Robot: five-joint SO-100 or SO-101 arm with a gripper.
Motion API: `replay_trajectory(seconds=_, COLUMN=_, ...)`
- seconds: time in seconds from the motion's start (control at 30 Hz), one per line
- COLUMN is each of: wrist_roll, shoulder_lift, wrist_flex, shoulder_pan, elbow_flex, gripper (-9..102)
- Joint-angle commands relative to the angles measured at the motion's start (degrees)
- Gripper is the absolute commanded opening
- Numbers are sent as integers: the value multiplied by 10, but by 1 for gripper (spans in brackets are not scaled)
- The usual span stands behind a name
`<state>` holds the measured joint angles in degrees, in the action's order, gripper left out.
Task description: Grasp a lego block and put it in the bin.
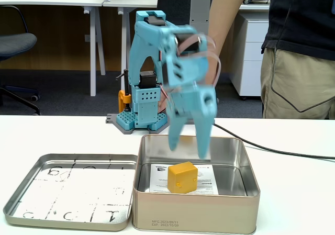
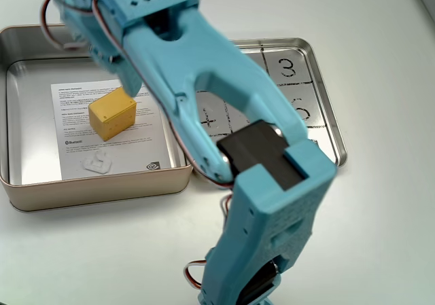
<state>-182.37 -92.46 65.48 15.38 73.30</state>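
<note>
Two fixed views cover a white table (image 1: 293, 193) and, in one of them, a person (image 1: 293, 46) standing behind it. On the table, a light-blue arm (image 1: 157, 62) rises from its base and bends forward over the bin (image 1: 193, 214), a deep square silver tin with rounded corners. A white printed sheet (image 2: 75, 115) lies flat on the bin floor. Beside the bin, touching its wall, lies a shallow flat metal tray (image 1: 68, 190) with hand-drawn numbers on its floor.

The gripper (image 1: 188, 152) hangs pointed downward just above the bin's open top. Its jaws stand moderately apart and empty, with the two fingertips blurred in this view. In the other fixed view the arm body hides most of the gripper.

The lego block (image 1: 182, 177), a small yellow-orange cube with tiny holes on its faces, rests on the printed sheet inside the bin, below the gripper and apart from the fingertips. It also appears there in the other fixed view (image 2: 112, 113).
</note>
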Motion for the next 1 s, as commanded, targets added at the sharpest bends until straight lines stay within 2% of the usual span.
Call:
replay_trajectory(seconds=0.0, wrist_roll=-93, shoulder_lift=-39, wrist_flex=11, shoulder_pan=-47, elbow_flex=-84, gripper=38)
replay_trajectory(seconds=0.1, wrist_roll=-84, shoulder_lift=-19, wrist_flex=13, shoulder_pan=-98, elbow_flex=-140, gripper=28)
replay_trajectory(seconds=0.23, wrist_roll=-67, shoulder_lift=22, wrist_flex=9, shoulder_pan=-161, elbow_flex=-171, gripper=1)
replay_trajectory(seconds=0.43, wrist_roll=-42, shoulder_lift=100, wrist_flex=-36, shoulder_pan=-210, elbow_flex=-171, gripper=0)
replay_trajectory(seconds=0.73, wrist_roll=-22, shoulder_lift=152, wrist_flex=22, shoulder_pan=-210, elbow_flex=-128, gripper=0)
replay_trajectory(seconds=0.97, wrist_roll=-10, shoulder_lift=120, wrist_flex=18, shoulder_pan=-204, elbow_flex=-17, gripper=0)
